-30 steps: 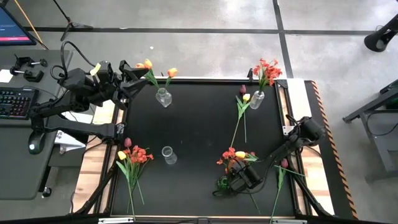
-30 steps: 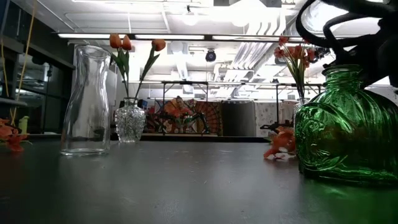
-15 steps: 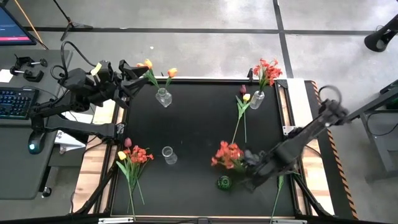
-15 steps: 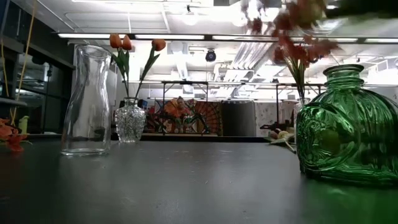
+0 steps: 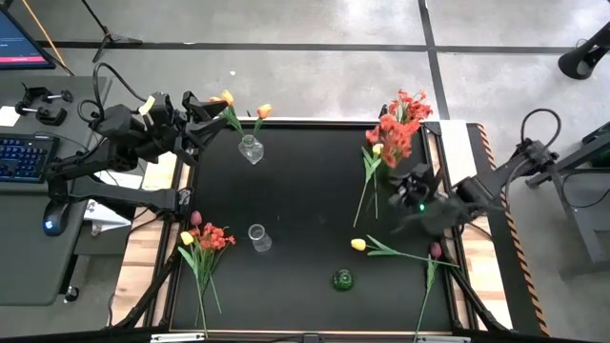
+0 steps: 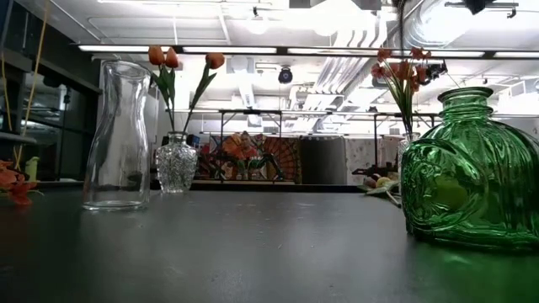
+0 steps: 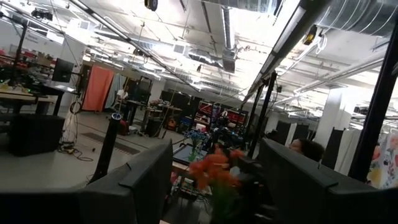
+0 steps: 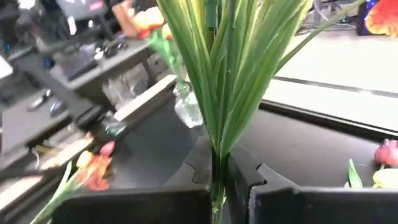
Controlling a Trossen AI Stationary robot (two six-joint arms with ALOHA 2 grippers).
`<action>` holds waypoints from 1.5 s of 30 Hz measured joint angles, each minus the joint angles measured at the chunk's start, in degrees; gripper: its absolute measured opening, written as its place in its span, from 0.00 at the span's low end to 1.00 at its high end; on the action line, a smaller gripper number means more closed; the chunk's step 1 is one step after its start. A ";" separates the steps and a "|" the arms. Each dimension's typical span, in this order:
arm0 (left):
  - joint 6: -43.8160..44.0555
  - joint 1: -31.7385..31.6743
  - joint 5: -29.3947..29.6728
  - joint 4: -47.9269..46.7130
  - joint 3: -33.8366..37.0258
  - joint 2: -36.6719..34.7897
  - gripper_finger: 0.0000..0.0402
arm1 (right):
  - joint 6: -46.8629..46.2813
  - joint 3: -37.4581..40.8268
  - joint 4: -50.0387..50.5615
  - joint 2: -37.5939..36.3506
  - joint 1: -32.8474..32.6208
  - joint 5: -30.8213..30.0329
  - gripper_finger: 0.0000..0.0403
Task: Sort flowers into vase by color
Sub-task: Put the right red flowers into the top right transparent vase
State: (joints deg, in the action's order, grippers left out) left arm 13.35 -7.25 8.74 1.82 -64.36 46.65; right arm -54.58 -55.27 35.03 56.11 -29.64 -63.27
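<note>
Right gripper [image 5: 412,191] is clamped shut on the red-orange spray [image 5: 393,135] by its stems, blossoms up, right of centre in the high view, just beside the clear vase [image 5: 393,152] at upper right that already holds matching blossoms; likely headed there for colour match. Left gripper [image 5: 195,122] waits wide open, empty, upper left beside the vase of orange tulips [image 5: 250,149]. Loose yellow tulip [image 5: 359,245] lies on the counter [image 5: 305,200], lower right.

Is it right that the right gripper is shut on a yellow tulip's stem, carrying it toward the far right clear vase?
No. The right gripper is shut on the red-orange blossom spray, as the high view shows; the yellow tulip lies on the table. The far right clear vase is correct.
</note>
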 joint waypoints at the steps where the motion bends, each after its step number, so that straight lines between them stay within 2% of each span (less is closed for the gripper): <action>1: -0.01 0.00 0.00 0.08 0.00 0.05 0.57 | 3.04 3.01 -5.29 -1.89 1.43 1.19 0.00; 7: -0.09 0.00 0.00 0.63 -0.02 0.49 0.57 | 29.84 21.35 -48.42 -10.73 12.13 17.49 0.00; 9: -0.09 -0.02 0.00 1.27 -0.02 0.96 0.57 | 36.95 24.96 -59.51 -12.88 15.16 18.73 0.00; 10: -0.11 -0.02 0.00 1.29 -0.02 1.03 0.57 | 39.85 25.74 -62.01 -13.96 16.19 18.54 0.00; 12: -0.65 -0.02 0.02 1.19 -0.02 1.30 0.57 | 44.52 25.84 -60.62 -15.74 17.21 15.64 0.00; 16: -1.55 -0.01 0.18 1.36 -0.02 1.96 0.57 | 47.96 21.25 -44.66 -16.73 16.63 -1.03 0.00; 19: -1.68 0.00 1.90 1.16 -0.02 2.79 0.57 | 47.04 17.58 -32.06 -15.33 16.47 -14.35 0.00; 21: -2.98 0.00 2.99 1.31 -0.02 3.53 0.57 | 46.48 16.44 -28.02 -13.93 16.95 -21.44 0.00; 23: -4.63 -0.02 4.11 1.50 -0.02 4.34 0.57 | 46.45 16.34 -27.28 -12.87 17.63 -25.40 0.00; 26: -8.06 -0.17 5.94 3.42 -0.02 6.23 0.57 | 45.17 16.70 -27.27 -12.09 19.31 -26.71 0.00; 31: -15.02 -2.29 6.36 6.09 -0.02 10.35 0.57 | 37.39 16.88 -24.51 -9.28 26.28 -26.59 0.00; 37: -16.58 -5.65 6.22 6.57 0.00 14.34 0.57 | 29.94 16.88 -24.06 -5.76 31.97 -24.22 0.00; 45: -14.80 -10.78 -0.91 14.03 -0.02 14.86 0.57 | 26.35 16.86 -23.93 -2.17 36.76 -19.05 0.00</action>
State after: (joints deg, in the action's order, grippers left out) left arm -1.46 -18.03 7.82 15.85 -64.38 61.52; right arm -28.23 -38.41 11.10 53.95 7.13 -82.33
